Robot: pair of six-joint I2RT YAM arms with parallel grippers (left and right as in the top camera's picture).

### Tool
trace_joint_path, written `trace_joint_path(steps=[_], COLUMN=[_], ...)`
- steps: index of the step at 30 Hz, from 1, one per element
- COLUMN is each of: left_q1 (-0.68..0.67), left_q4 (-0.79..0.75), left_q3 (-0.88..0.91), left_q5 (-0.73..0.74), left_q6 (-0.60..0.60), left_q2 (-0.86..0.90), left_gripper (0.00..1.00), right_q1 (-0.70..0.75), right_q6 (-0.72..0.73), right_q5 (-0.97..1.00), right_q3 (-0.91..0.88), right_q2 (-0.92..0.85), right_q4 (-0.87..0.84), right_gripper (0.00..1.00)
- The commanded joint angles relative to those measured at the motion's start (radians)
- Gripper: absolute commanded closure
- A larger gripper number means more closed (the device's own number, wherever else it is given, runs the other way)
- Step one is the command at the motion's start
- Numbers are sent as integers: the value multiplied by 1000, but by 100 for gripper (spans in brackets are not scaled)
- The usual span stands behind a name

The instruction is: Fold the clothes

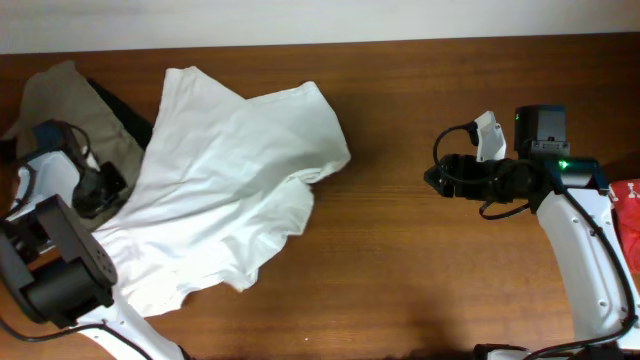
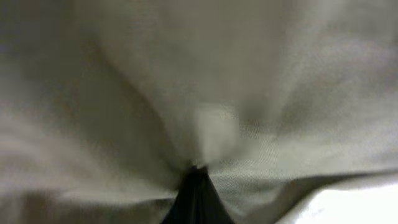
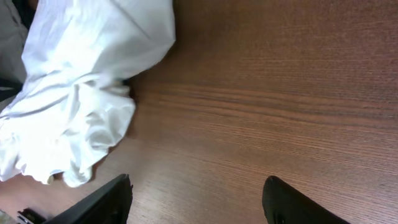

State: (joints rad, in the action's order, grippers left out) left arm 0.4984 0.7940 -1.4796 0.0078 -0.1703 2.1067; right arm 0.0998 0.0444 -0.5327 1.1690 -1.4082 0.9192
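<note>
The white T-shirt point(image 1: 230, 180) lies crumpled and partly doubled over on the left half of the wooden table point(image 1: 400, 290). My left gripper point(image 1: 108, 190) is at the shirt's left edge. In the left wrist view its jaws point(image 2: 198, 186) show as one dark wedge, closed, with shaded, blurred fabric point(image 2: 249, 81) gathered at the tip and filling the frame. My right gripper point(image 1: 432, 178) is open and empty over bare wood, well to the right of the shirt. In the right wrist view the fingers point(image 3: 196, 199) are spread wide and the shirt point(image 3: 74, 81) lies ahead at the left.
A khaki-beige garment point(image 1: 60, 100) and a black garment point(image 1: 125, 115) lie at the back left, partly under the shirt. A red object point(image 1: 630, 215) sits at the table's right edge. A white part point(image 1: 487, 135) sticks up from the right arm.
</note>
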Motion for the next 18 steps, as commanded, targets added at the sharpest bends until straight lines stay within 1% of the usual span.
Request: trace_joint_path(steps=[1,4,5,6,8,9,11,12,13,14,15,16,17,18], left_q1=[97,95,93,86,42,3,-69,-131,-177,-217,-279,-314,-335,-367], left_q4=[7,10,14,17,23,31,53,79,101,122,153,172,183,192], left_q3=[4,4,4,4,4,4,4,4,4,4,4,4,4,4], left_q5=[-217,-214,-185,-132,-101,-101,-101,-100,-100,-93,-90,-90,-90,-90], left_q6=[-4,-4,-4,-3,9,30,30,29,29,29,29,29,29,29], left_q2=[84,31,-21,-91,-224,-307,-419,-479,-509,-526,-533,-533,-533,-533], left_gripper=[100,99,93,81,68,64,56,48,44,44,41,38,37,37], right_q1=[5,5,5,-8,-73,-136,-254,-345,-390,-425,-479,-504,-523,-539], right_q6=[-6,-6,-5,3,75,127,204,255,289,321,385,418,424,437], right_q5=[-5,-5,-6,-7,-6,-6,-19,-42,-67,-83,-88,-88,-87,-84], right_q3=[20,20,19,18,12,11,11,11,11,11,11,11,11,11], right_q2=[-2,-7,-8,-16,-69,-134,-272,-386,-446,-496,-569,-604,-632,-654], right_q4=[0,-8,-24,-61,-146,-211,-343,-457,-532,-600,-716,-774,-816,-834], right_gripper=[29,28,26,26,25,26,27,26,24,17,16,16,17,24])
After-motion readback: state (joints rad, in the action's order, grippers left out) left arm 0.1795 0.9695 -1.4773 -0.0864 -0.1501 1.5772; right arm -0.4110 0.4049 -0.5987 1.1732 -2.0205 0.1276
